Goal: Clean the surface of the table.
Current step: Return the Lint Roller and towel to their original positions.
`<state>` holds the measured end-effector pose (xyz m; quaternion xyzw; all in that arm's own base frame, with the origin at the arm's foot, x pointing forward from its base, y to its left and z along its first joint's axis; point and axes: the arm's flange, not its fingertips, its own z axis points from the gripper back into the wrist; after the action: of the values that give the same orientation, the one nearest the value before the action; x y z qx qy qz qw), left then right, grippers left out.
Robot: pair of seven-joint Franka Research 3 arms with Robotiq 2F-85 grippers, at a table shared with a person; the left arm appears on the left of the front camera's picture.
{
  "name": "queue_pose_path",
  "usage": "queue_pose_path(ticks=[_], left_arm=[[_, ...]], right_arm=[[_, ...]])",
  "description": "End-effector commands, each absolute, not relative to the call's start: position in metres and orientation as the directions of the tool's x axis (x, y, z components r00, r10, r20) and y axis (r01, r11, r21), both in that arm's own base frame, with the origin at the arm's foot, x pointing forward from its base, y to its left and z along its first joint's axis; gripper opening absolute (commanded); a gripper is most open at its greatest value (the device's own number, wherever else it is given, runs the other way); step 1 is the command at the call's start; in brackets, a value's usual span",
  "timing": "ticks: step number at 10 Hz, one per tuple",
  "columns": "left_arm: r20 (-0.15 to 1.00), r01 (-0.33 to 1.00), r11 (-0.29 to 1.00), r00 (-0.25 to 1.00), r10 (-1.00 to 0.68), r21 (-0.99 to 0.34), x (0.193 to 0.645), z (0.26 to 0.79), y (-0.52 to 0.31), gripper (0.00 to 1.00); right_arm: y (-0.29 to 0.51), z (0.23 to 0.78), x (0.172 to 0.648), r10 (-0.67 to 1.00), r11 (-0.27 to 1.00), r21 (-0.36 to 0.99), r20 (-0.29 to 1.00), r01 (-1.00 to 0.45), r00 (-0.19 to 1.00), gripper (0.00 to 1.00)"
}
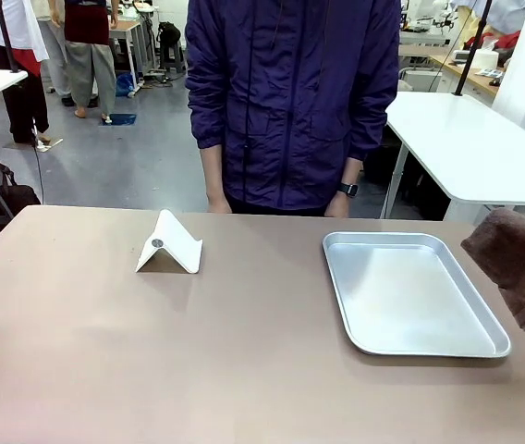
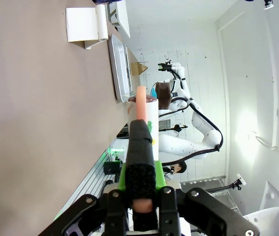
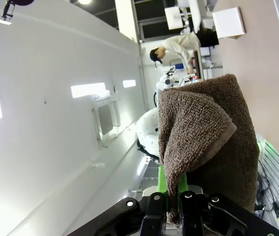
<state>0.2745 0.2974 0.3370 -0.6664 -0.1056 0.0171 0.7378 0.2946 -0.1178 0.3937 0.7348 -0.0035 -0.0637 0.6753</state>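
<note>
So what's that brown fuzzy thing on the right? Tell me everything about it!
It's a dark brown terry cloth towel, soft and loopy, folded over into a thick bunch. The right end effector is shut on one fold, so it hangs in the air at the right end of the beige-brown table, beside the silver metal tray. Nothing else touches it.

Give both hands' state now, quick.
Left hand: closed on the orange handle of a white mug.
Right hand: closed on a brown towel.
</note>
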Motion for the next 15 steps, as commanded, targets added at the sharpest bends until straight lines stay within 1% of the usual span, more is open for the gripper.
queue_pose_path(ticks=[1, 6, 7, 8, 9, 10, 11, 12, 13, 14, 15], left_arm=[[0.119, 0.102, 0.107, 0.978, 0.171, -0.989, 0.273, 0.343, 0.296, 0.22], [0.119, 0.102, 0.107, 0.978, 0.171, -0.989, 0.273, 0.343, 0.296, 0.22], [0.133, 0.115, 0.111, 0.977, 0.166, -0.987, 0.274, 0.337, 0.297, 0.22], [0.184, 0.171, 0.099, 0.972, 0.144, -0.980, 0.274, 0.349, 0.288, 0.22], [0.152, 0.121, 0.197, 0.977, 0.148, -0.973, 0.282, 0.360, 0.271, 0.22], [0.143, 0.084, 0.285, 0.970, 0.195, -0.955, 0.293, 0.374, 0.257, 0.22], [0.174, 0.133, 0.289, 0.978, 0.119, -0.948, 0.308, 0.394, 0.233, 0.22], [0.195, 0.162, 0.332, 0.978, 0.071, -0.929, 0.324, 0.415, 0.200, 0.22], [0.208, 0.172, 0.356, 0.976, 0.063, -0.918, 0.337, 0.436, 0.170, 0.22], [0.247, 0.198, 0.362, 0.965, 0.093, -0.911, 0.349, 0.456, 0.139, 0.22], [0.233, 0.170, 0.357, 0.962, 0.143, -0.918, 0.362, 0.472, 0.110, 0.22]], right_arm=[[-0.122, 0.399, 0.295, -0.086, -0.098, 0.993, -0.079, 0.070, 0.993, 0.08], [-0.122, 0.399, 0.295, -0.086, -0.098, 0.993, -0.079, 0.070, 0.993, 0.08], [-0.118, 0.394, 0.295, -0.091, -0.088, 0.993, -0.089, 0.081, 0.992, 0.08], [-0.104, 0.405, 0.305, -0.072, -0.064, 0.997, -0.052, 0.047, 0.996, 0.08], [-0.086, 0.417, 0.316, -0.050, -0.028, 0.999, -0.026, 0.025, 0.998, 0.08], [-0.065, 0.428, 0.333, -0.026, -0.006, 1.000, 0.007, -0.007, 1.000, 0.08], [-0.040, 0.439, 0.351, -0.011, 0.055, 0.998, 0.013, -0.012, 1.000, 0.08], [-0.011, 0.451, 0.364, 0.020, 0.098, 0.994, 0.038, -0.040, 0.999, 0.08], [0.013, 0.456, 0.375, 0.015, 0.125, 0.991, 0.039, -0.040, 0.999, 0.08], [0.040, 0.457, 0.384, 0.020, 0.148, 0.988, 0.043, -0.046, 0.999, 0.08], [0.068, 0.451, 0.393, 0.030, 0.172, 0.984, 0.036, -0.040, 0.999, 0.08]])
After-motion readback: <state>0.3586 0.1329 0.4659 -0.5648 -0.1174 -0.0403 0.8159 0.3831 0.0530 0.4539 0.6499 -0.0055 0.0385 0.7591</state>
